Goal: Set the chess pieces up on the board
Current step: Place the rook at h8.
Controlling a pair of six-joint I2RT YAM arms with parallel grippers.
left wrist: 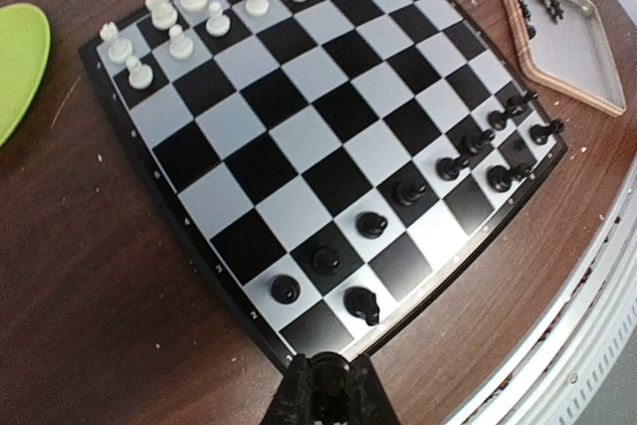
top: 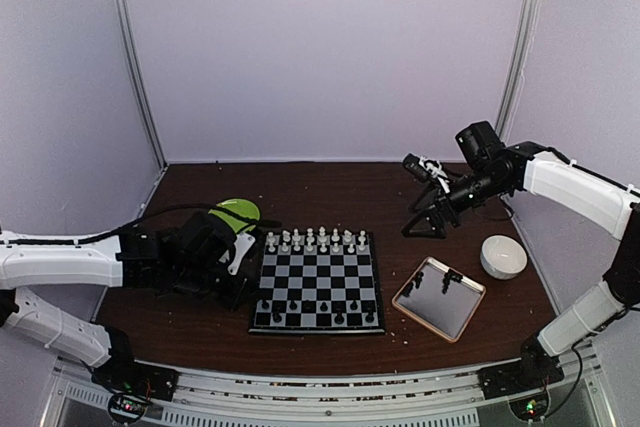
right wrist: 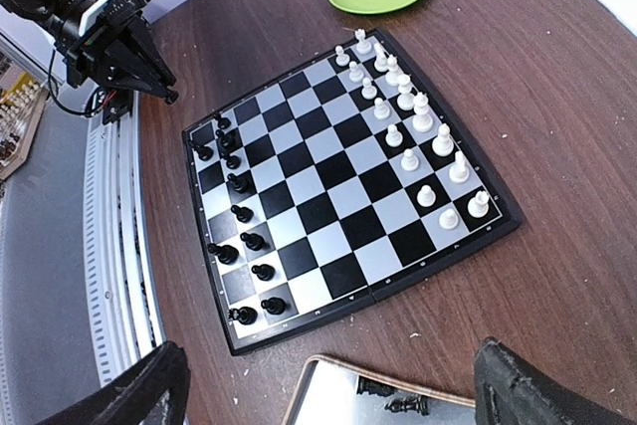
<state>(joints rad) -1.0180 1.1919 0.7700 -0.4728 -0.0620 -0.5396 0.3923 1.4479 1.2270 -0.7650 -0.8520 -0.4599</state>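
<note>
The board [top: 318,285] lies at the table's middle. White chess pieces [top: 310,240] fill its far two rows. Black chess pieces [top: 330,313] stand on its near rows, with some squares bare. My left gripper [left wrist: 328,377] is shut on a black chess piece [left wrist: 329,367], held just off the board's near-left corner [left wrist: 289,350]. In the top view the left gripper [top: 246,289] hangs at the board's left edge. My right gripper [right wrist: 328,390] is wide open and empty, high above the tray [right wrist: 338,400]. In the top view it [top: 425,227] is right of the board.
The tan-rimmed tray [top: 438,299] right of the board holds a few black pieces [top: 449,278]. A white bowl [top: 503,256] sits at the far right. A green plate [top: 236,212] lies behind the left arm. The table's front rail [left wrist: 587,316] runs near the board.
</note>
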